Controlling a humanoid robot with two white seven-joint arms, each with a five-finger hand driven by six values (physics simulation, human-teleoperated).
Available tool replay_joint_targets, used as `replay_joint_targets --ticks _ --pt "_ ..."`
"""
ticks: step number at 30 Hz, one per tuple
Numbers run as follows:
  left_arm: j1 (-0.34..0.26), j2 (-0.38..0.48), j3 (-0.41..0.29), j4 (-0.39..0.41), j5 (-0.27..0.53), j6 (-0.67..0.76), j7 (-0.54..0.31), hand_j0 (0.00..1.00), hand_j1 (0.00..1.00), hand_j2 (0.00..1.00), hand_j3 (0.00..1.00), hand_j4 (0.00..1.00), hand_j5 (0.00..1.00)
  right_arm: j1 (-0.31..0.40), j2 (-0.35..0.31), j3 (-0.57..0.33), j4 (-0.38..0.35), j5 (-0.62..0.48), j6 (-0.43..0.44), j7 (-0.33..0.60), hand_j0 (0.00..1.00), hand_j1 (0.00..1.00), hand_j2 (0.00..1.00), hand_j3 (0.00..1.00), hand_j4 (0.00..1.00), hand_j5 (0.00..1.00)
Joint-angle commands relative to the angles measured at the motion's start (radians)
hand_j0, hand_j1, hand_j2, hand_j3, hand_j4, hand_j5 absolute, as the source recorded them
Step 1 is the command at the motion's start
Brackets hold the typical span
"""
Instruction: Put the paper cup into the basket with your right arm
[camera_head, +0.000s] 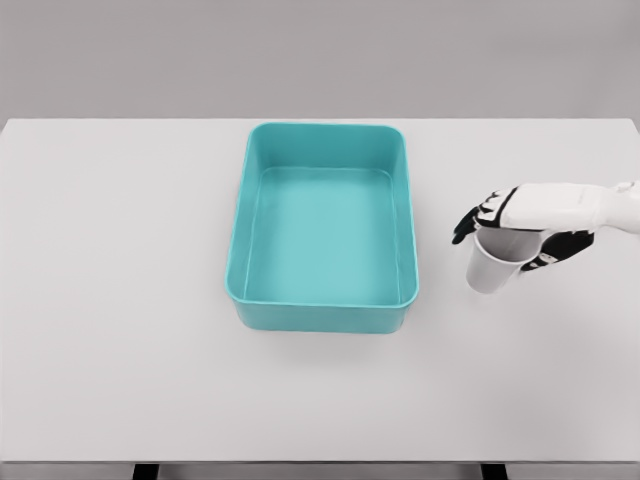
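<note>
My right hand (512, 232) is closed around the paper cup (495, 264) near its rim, cup tilted, right of the teal basket (405, 215) on the white surface (120, 300). Advice: lift clear of the wall, carry left, release low and centred.

White table (120, 330) with a teal basket (322, 312) at centre, white paper cup (493, 270) to its right.

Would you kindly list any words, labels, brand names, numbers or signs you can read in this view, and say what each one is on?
None: no readable text shows anywhere.
The paper cup, held by the right hand, is plain white.
The teal basket has no label or mark.
The white table carries no print.
</note>
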Motion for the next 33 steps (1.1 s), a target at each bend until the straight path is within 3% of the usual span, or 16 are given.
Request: replay_joint_targets --ticks 1,8,17,24,27,33 --pt "0.000 0.000 0.000 0.001 0.000 0.000 0.000 1.00 1.00 1.00 1.00 1.00 1.00 0.000 -0.014 -0.060 -0.030 -0.011 0.006 0.028 0.65 0.65 0.65 0.65 0.65 0.65" --pt "0.000 0.000 0.000 -0.001 0.000 -0.001 0.000 1.00 1.00 1.00 1.00 1.00 1.00 0.000 -0.028 -0.230 -0.092 -0.016 0.006 0.066 0.65 0.65 0.65 0.65 0.65 0.65" --pt "0.000 0.000 0.000 -0.001 0.000 0.000 0.000 1.00 1.00 1.00 1.00 1.00 1.00 -0.112 0.057 -0.246 -0.115 -0.022 0.006 0.088 0.65 0.65 0.65 0.65 0.65 0.65" --pt "0.000 0.000 0.000 0.001 0.000 0.000 0.000 1.00 1.00 1.00 1.00 1.00 1.00 -0.144 0.234 -0.232 -0.111 -0.025 0.011 0.097 0.66 0.66 0.66 0.66 0.66 0.66" --pt "0.000 0.000 0.000 -0.001 0.000 0.000 0.000 1.00 1.00 1.00 1.00 1.00 1.00 -0.172 0.325 -0.226 -0.107 -0.026 0.060 0.118 0.66 0.66 0.66 0.66 0.66 0.66" --pt "0.000 0.000 0.000 -0.001 0.000 -0.001 0.000 1.00 1.00 1.00 1.00 1.00 1.00 -0.204 0.412 -0.129 -0.029 -0.023 0.091 0.143 0.67 0.67 0.67 0.67 0.67 0.67"
